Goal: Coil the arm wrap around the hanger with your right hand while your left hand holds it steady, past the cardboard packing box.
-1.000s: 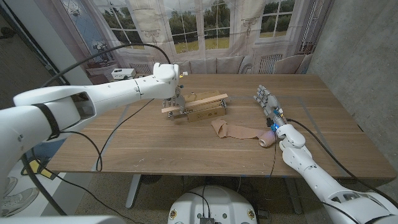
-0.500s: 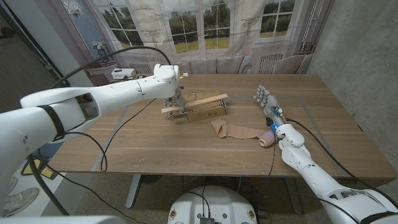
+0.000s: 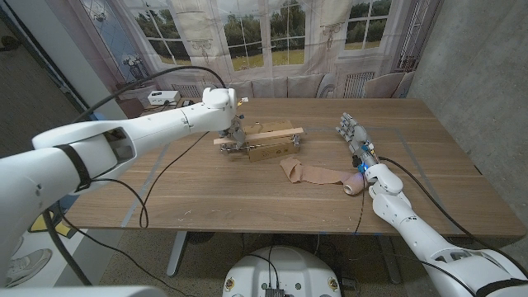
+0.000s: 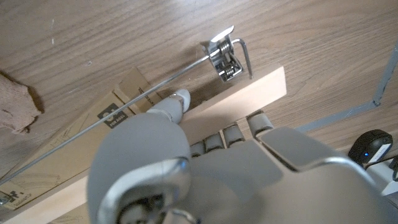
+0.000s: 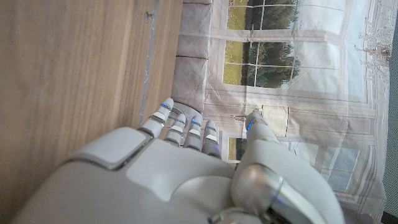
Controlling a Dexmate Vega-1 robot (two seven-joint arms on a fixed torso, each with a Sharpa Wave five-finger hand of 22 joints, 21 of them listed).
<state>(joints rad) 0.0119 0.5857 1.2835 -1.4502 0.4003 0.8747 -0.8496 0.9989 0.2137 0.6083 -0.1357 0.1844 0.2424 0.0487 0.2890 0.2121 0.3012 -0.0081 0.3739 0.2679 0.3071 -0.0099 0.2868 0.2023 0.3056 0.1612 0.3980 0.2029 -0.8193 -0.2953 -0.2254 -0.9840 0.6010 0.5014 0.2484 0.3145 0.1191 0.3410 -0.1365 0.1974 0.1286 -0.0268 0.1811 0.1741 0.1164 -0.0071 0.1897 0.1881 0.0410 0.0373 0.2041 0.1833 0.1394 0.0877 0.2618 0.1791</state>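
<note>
Nearest the tabletop's front edge, the limp, soft arm wrap (image 3: 318, 174) lies crumpled, likely easiest pinched at one end; beside it the right hand (image 3: 353, 134) waits, fingers spread, empty; farther back, mid-table, the left hand (image 3: 233, 134) grips the stiff wooden hanger (image 3: 259, 134) over the cardboard packing box (image 3: 272, 149).

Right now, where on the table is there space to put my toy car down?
There is bare wood along the near edge of the table, and more at the far right corner beyond the right hand. The middle is crowded: the left hand grips the wooden hanger over the cardboard box, with the beige arm wrap beside it.
</note>
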